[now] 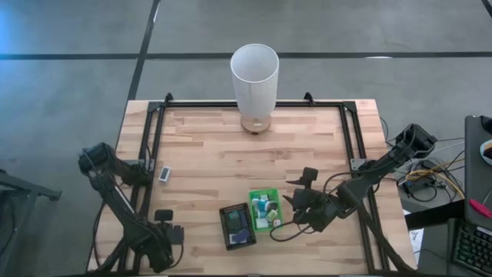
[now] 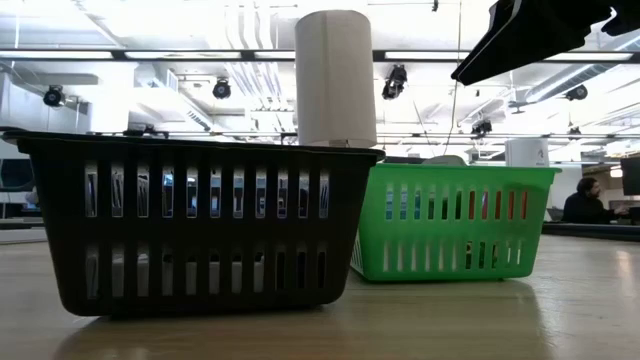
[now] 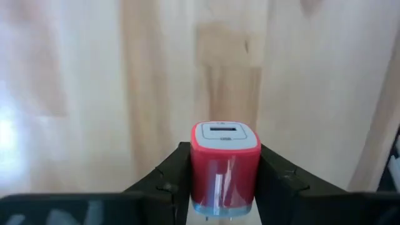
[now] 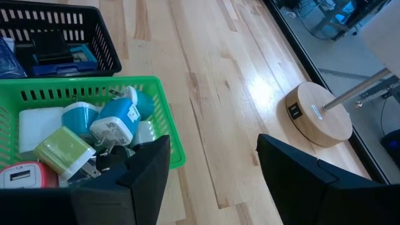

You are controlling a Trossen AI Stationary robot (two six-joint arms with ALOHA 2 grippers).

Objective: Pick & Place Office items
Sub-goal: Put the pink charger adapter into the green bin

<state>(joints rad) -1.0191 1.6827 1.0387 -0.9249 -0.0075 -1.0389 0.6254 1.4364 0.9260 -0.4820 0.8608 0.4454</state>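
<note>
The left tool (image 3: 224, 181) pinches a small red block (image 3: 224, 167) between its two fingers. The right tool (image 4: 212, 164) hangs spread beside the green basket (image 4: 164, 119).

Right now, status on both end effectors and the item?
Left end effector shut on red charger block, above bare table. Right end effector open, empty, beside green basket. Nothing in the way.

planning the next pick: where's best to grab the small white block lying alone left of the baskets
Probably across its two long sides, coming straight down: the white block lies flat on the table, narrow that way, with nothing crowding it.
</note>
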